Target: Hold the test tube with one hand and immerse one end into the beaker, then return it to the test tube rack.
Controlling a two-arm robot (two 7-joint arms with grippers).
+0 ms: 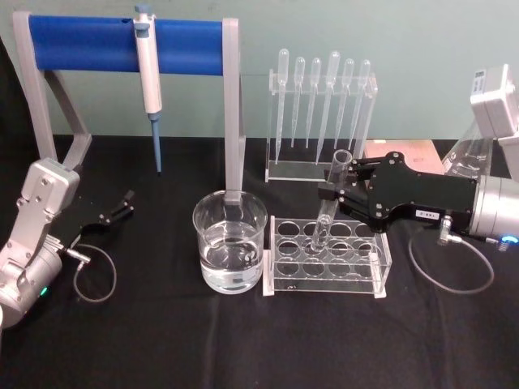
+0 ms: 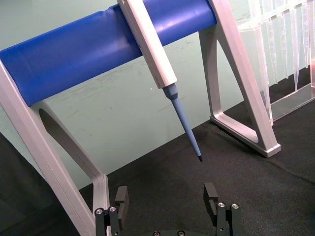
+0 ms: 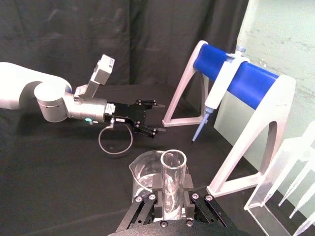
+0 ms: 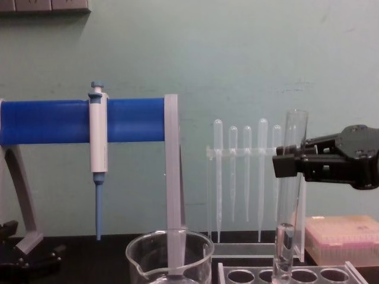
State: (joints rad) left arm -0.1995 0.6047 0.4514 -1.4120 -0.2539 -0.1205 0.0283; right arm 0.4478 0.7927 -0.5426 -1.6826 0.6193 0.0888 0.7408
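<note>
The test tube [image 1: 323, 229] [image 4: 286, 225] stands nearly upright, its open rim up and its rounded end at a hole of the clear rack [image 1: 324, 275]. My right gripper [image 1: 328, 194] [image 3: 172, 189] [image 4: 288, 165] reaches in from the right and is shut on the tube's upper part [image 3: 173, 167]. The beaker [image 1: 230, 243] [image 3: 144, 173] [image 4: 170, 257], partly filled with clear liquid, stands just left of the rack. My left gripper [image 1: 122, 207] [image 2: 167, 196] [image 3: 156, 118] rests low at the table's left, open, with nothing between its fingers.
A blue-barred stand [image 1: 122, 44] with a white-and-blue pipettor [image 1: 148, 73] hanging from it rises behind the beaker. A clear holder of plastic pipettes [image 1: 320, 105] stands behind the rack. A pink tip box [image 4: 343, 236] lies at the back right.
</note>
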